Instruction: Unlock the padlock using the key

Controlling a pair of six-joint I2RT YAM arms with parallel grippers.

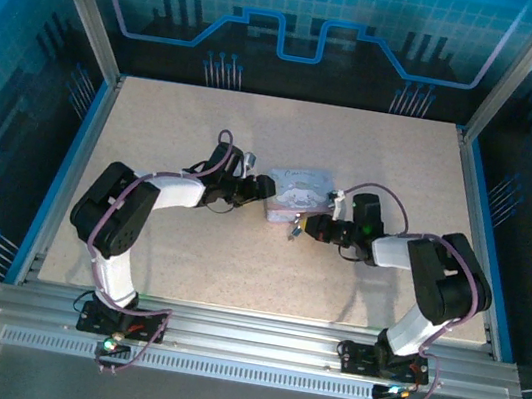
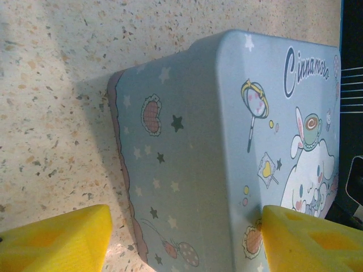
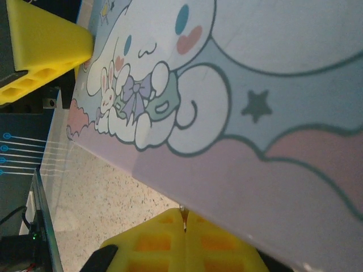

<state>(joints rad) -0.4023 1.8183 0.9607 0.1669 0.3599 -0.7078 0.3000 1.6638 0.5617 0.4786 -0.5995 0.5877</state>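
The padlock point(image 1: 294, 231) is taken to be the small dark speck at the near long edge of the tin point(image 1: 298, 186), at 6 o'clock from the tin's middle in the top view. It is too small for its shackle or keyhole to be made out.

The key point(image 3: 183, 219) is seen in the right wrist view as a thin sliver. It stands out of the seam between the yellow pads point(image 3: 153, 245), and its tip is against the lower edge of the tin's lavender side wall.

The right gripper point(image 1: 308, 228) is judged to be clenched on the key. The padlock lies just beside it, at about 9 o'clock.

The tin's long axis runs from 9 to 3 o'clock on the table point(image 1: 235, 266).

The left gripper point(image 1: 267, 191) is at the tin's 9 o'clock end. Its fingers point(image 2: 57, 241) are spread and nothing is clamped between them.

The right arm is the nearer to the padlock.
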